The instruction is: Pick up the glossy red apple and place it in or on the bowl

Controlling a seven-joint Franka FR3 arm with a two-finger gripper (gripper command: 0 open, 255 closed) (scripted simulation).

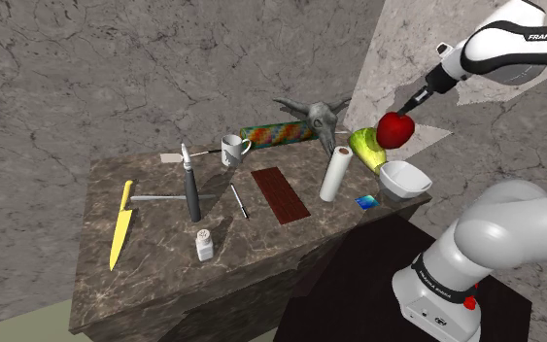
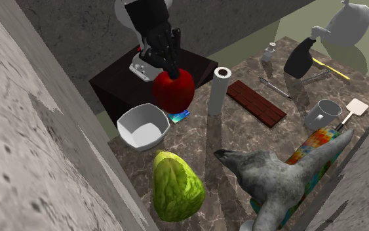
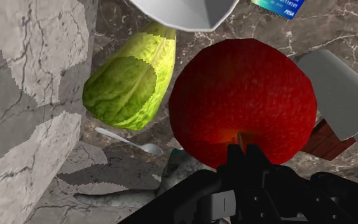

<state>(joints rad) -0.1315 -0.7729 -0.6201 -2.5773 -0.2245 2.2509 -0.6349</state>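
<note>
Gripper [image 1: 412, 103] is clamping narrowly on the red apple [image 1: 394, 128] at its stem end, holding it aloft at the shoulder view's right, just beside the white bowl [image 1: 404, 180] and not yet over it, high enough, I'd judge, for clearing the rim.

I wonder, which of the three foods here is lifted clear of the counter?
The red apple, held in the gripper above the counter; the green cabbage and the chocolate bar lie on it.
</note>
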